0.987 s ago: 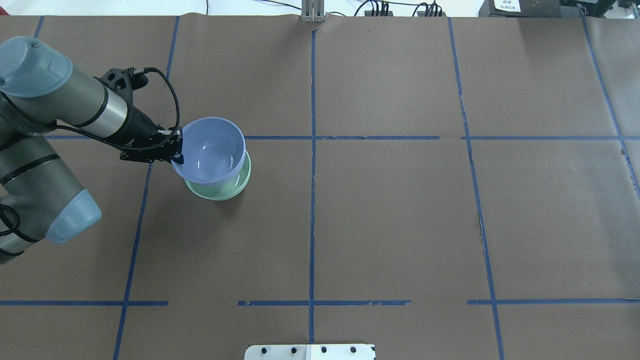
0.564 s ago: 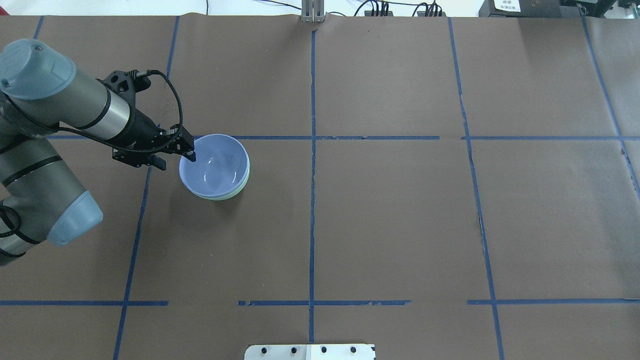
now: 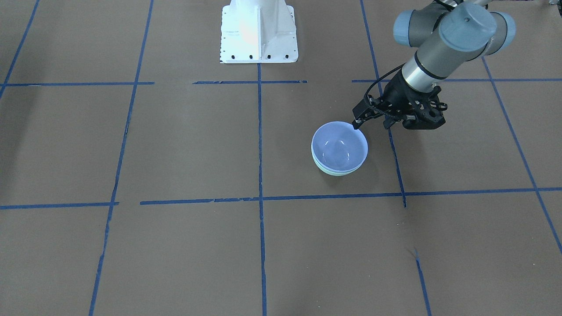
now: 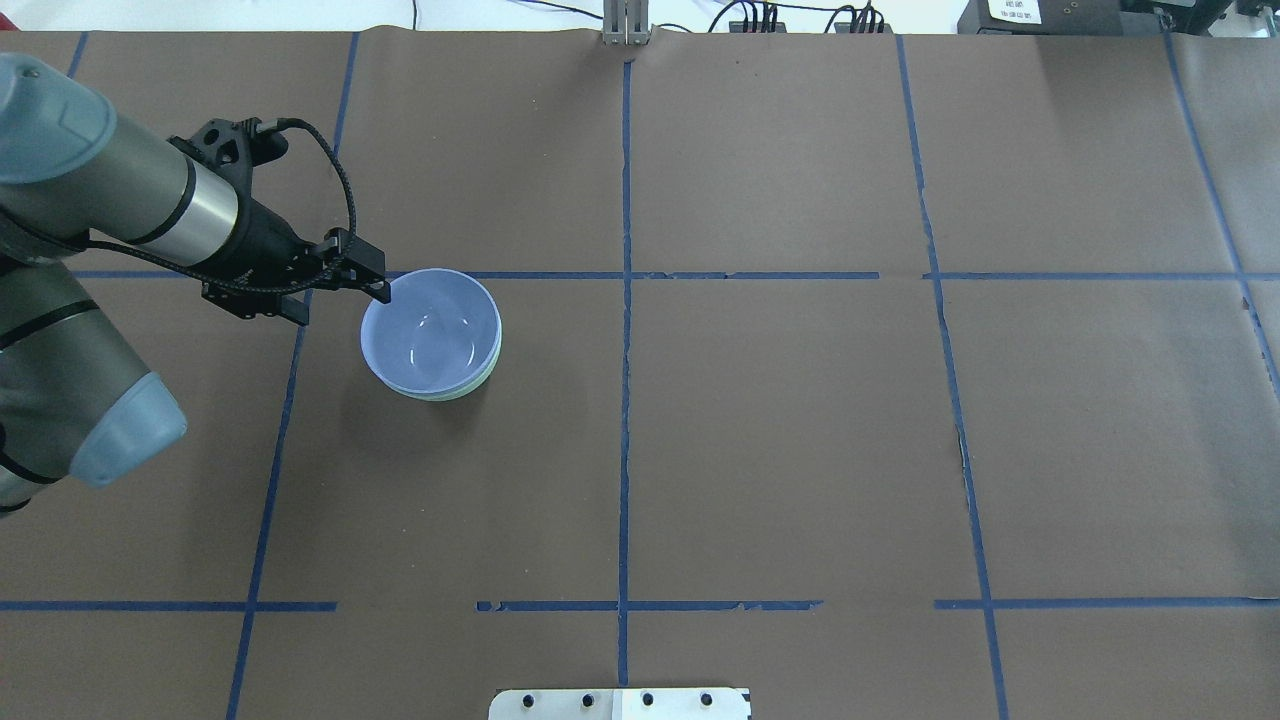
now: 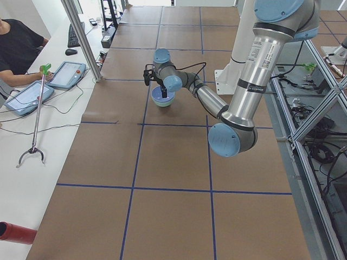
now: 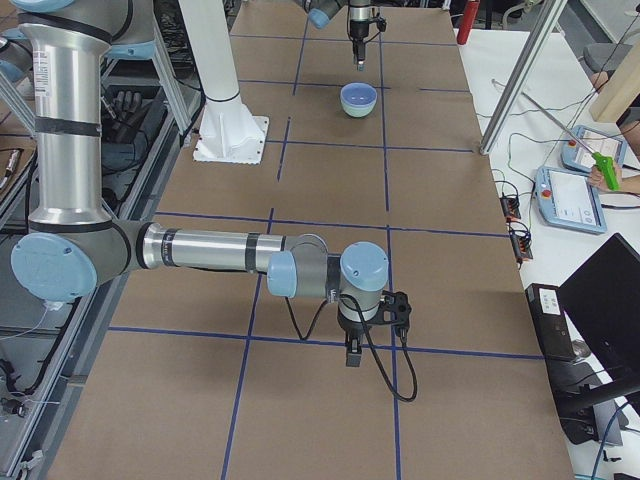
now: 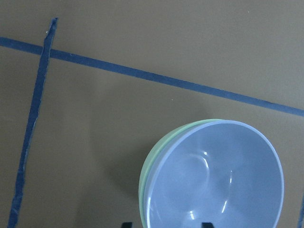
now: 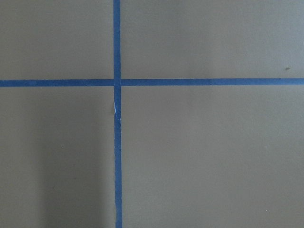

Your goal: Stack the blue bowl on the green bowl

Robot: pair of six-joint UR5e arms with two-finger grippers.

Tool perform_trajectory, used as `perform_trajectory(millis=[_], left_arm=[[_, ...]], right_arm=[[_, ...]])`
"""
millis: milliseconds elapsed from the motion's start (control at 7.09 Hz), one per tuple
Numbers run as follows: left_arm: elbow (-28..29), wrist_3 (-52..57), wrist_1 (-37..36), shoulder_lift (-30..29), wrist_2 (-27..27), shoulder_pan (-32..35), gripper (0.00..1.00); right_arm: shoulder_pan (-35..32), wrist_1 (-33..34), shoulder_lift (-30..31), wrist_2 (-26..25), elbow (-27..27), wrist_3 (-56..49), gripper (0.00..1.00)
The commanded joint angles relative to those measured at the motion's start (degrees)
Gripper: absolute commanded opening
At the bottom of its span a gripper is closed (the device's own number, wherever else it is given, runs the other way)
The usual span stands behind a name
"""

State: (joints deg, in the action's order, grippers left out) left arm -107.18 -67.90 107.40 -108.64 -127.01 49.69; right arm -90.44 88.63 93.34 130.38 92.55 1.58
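The blue bowl (image 4: 432, 332) sits nested inside the green bowl (image 4: 443, 395), upright on the brown table left of centre. Only a thin green rim shows under it in the front-facing view (image 3: 337, 173) and in the left wrist view (image 7: 146, 167). My left gripper (image 4: 338, 299) is open and empty. It hangs above the bowls' rim on the robot's left; one fingertip (image 4: 381, 291) overlaps the rim from above. In the left wrist view both fingertips (image 7: 126, 224) just show at the bottom edge, wide apart. My right gripper (image 6: 352, 352) shows only in the exterior right view, low over the table, far from the bowls; it is open.
Blue tape lines (image 4: 624, 300) divide the brown table cover into squares. The white robot base (image 3: 258, 30) stands at the table's robot side. Operators' tablets (image 5: 65, 73) lie on a side bench beyond the table's far edge.
The blue bowl, held tilted above the green bowl a second ago, has dropped into it. My left gripper has opened, let go and drawn back up.
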Motion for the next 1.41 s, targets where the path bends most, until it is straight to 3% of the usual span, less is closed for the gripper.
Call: perform_trajectory(millis=[0, 282, 564, 987, 1269], left_arm=[[-0.92, 16.14, -4.96, 0.53, -0.08, 8.28, 1.0], [-0.66, 36.18, -11.22, 0.97, -0.08, 17.24, 1.0], [-0.05, 55.24, -14.76, 7.0, -0.43, 24.63, 1.0], [4.34, 66.91, -14.06, 16.23, -0.78, 33.61, 1.0], [9.5, 72.37, -13.88, 21.34, -7.07, 37.83, 1.0]], right_arm=[[0.0, -0.03, 0.0, -0.04, 0.0, 0.0, 1.0], [0.0, -0.03, 0.0, -0.04, 0.0, 0.0, 1.0], [0.0, -0.03, 0.0, 0.05, 0.0, 0.0, 1.0], [0.0, 0.05, 0.0, -0.04, 0.0, 0.0, 1.0], [0.0, -0.03, 0.0, -0.04, 0.0, 0.0, 1.0]])
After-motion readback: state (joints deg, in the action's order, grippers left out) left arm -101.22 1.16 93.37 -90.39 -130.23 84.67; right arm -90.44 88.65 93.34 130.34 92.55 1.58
